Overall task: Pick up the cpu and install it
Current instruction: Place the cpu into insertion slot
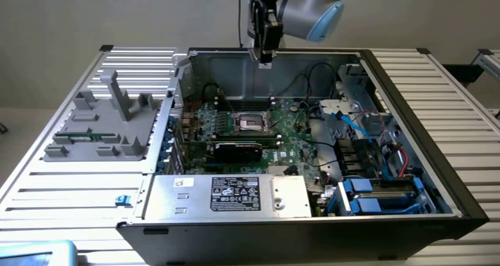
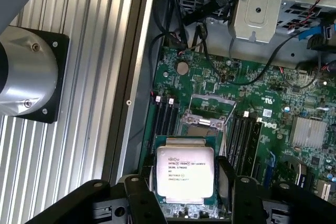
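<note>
Now the gripper (image 1: 266, 55) hangs high over the open computer case (image 1: 312, 72); its jaws grip the cpu (image 2: 185, 174); the socket (image 2: 202, 124) lies below.

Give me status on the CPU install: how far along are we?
Done: pickup. The cpu is clamped in the gripper, clear of any surface. In hand: the gripper hangs over the open computer case, above the motherboard. Left: seating. The socket stands open, with no chip in it as far as shows.
</note>
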Available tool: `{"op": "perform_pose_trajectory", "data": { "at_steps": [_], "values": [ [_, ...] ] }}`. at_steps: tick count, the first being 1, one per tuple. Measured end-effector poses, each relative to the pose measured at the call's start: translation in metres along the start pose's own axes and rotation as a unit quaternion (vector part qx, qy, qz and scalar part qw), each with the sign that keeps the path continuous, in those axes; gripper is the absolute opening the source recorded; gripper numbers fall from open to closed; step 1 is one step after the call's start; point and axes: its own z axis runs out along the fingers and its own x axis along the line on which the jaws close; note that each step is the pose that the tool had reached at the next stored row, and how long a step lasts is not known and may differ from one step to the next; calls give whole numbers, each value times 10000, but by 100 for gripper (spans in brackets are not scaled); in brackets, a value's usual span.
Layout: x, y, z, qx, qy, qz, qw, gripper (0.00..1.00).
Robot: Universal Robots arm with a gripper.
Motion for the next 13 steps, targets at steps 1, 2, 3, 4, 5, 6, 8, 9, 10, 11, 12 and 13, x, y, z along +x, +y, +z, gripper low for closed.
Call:
{"op": "perform_pose_trajectory", "data": {
  "at_steps": [1,2,3,4,5,6,8,9,10,11,12,13],
  "values": [
    [0,0,0,0,0,0,10000,56],
    [0,0,0,0,0,0,10000,56],
    [1,-4,1,0,-1,2,10000,56],
    [1,-9,3,-1,0,5,10000,56],
    [2,-14,7,3,1,10,10000,56],
    [3,-21,9,16,2,16,10000,56],
    [4,-29,14,92,13,36,9999,56],
    [4,-30,17,158,24,50,9999,56],
    [3,-31,21,226,34,61,9997,56],
    [3,-31,25,291,44,70,9995,56],
    [3,-31,31,326,49,75,9994,56],
    [2,-31,40,332,48,78,9994,56]
  ]
}}
